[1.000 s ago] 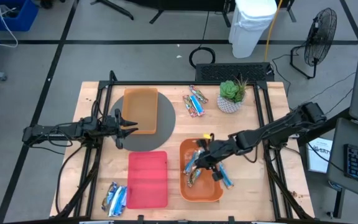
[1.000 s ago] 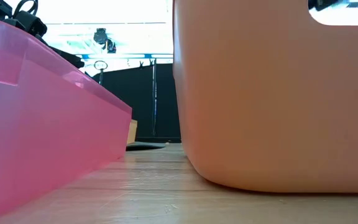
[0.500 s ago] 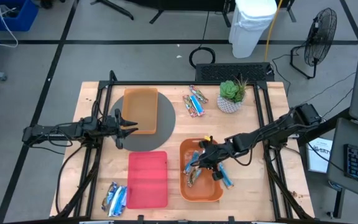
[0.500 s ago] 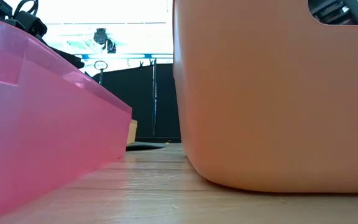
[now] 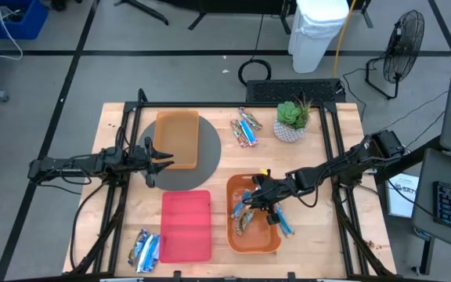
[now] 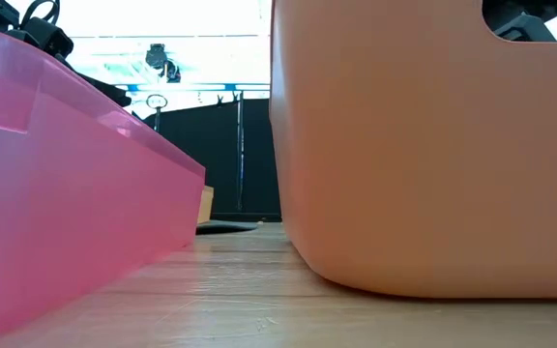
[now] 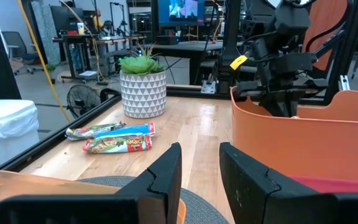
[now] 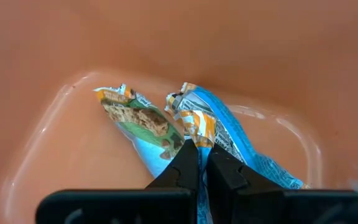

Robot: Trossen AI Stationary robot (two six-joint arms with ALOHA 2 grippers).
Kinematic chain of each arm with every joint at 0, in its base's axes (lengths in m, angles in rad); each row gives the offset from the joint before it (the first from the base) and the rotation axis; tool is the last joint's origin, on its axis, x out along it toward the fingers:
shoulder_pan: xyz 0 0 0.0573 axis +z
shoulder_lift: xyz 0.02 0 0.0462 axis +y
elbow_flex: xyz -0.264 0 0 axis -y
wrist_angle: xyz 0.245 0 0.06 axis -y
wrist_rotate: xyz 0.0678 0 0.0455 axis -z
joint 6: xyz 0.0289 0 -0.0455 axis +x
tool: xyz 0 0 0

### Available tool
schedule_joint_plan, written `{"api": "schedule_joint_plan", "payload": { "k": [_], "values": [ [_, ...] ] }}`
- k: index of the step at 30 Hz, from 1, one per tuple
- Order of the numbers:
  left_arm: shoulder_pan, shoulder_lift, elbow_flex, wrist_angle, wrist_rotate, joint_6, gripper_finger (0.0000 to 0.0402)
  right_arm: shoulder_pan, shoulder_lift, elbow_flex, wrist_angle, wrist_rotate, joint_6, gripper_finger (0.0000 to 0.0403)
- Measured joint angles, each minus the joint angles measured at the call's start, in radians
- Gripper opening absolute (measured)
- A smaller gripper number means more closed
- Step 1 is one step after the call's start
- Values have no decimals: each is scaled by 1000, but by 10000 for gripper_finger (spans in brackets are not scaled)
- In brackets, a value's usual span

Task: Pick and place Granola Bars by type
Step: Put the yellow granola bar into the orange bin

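Observation:
My right gripper [image 5: 250, 200] reaches down into the orange tray [image 5: 231, 235] at the near right and is shut on a blue granola bar [image 8: 241, 146]. A second bar [image 8: 135, 118], with a granola picture on it, lies flat on the tray's floor toward its left side, and more bars [image 5: 282, 223] lie in the tray. My left gripper [image 5: 149, 162] hangs open and level over the grey mat [image 5: 180, 178], holding nothing. The left wrist view shows its fingers [image 7: 199, 155] apart, with the right arm [image 7: 278, 93] farther off. My right gripper has the blue bar by its crimped orange-and-white end [image 8: 196, 124], pinched at the fingertips [image 8: 188, 155]. The fingers slant down into the tray from the table's right. The bar runs away from the fingers toward the tray's floor; whether it rests there I cannot tell.
An orange tray [image 5: 177, 139] sits on the grey mat at the far left, and a red tray [image 5: 186, 225] stands at the near middle. Loose bars lie at the far middle [image 5: 247, 129] and near left [image 5: 145, 249]. A potted plant [image 5: 292, 119] stands at the far right.
My right gripper has sunk into the orange tray, still shut, and has tipped a little more downward. The blue bar has come down with it. My left arm has kept still.

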Motion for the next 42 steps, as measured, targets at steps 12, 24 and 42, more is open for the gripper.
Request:
{"api": "schedule_joint_plan", "payload": {
  "k": [12, 24, 42],
  "values": [
    [0, 0, 0, 0, 0, 0, 113, 0, 0, 0, 2, 1, -8, 8],
    [0, 0, 0, 0, 0, 0, 113, 4, 0, 0, 40, -1, -43, 140],
    [0, 0, 0, 0, 0, 0, 113, 212, -461, 0, -389, -3, 402, 166]
  ]
}}
